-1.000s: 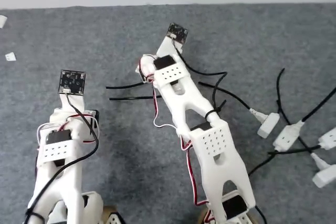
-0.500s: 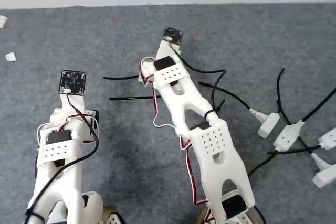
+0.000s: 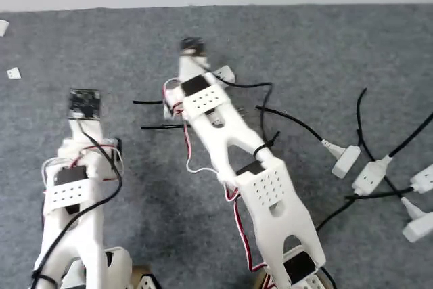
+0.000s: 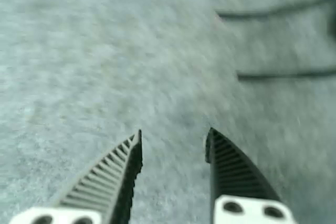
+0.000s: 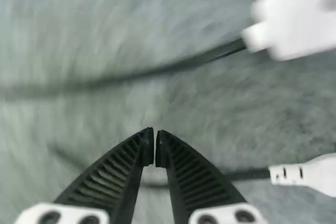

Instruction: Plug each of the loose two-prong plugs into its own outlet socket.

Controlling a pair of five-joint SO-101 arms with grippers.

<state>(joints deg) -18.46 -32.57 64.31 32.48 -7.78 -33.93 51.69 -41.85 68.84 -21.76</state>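
My right gripper (image 5: 155, 137) is shut with nothing between its fingers, low over the grey carpet. Beyond its tips runs a black cable (image 5: 157, 72) that ends in a white socket (image 5: 296, 14). A white plug (image 5: 302, 174) lies beside one finger. In the high view the right arm's wrist (image 3: 193, 93) stands at the middle, with a white socket (image 3: 224, 74) peeking out beside it. My left gripper (image 4: 173, 142) is open over bare carpet. Two black cable ends (image 4: 286, 75) lie farther off from it.
Several white plugs and sockets on black cables lie at the right edge: one (image 3: 345, 159), another (image 3: 371, 175) and more (image 3: 416, 225). Two black cable ends (image 3: 159, 126) lie between the arms. Small white scraps (image 3: 13, 72) sit at the far left.
The right arm has swung left, so its wrist now sits farther left and a white socket shows beside it. The left arm has shifted slightly left.
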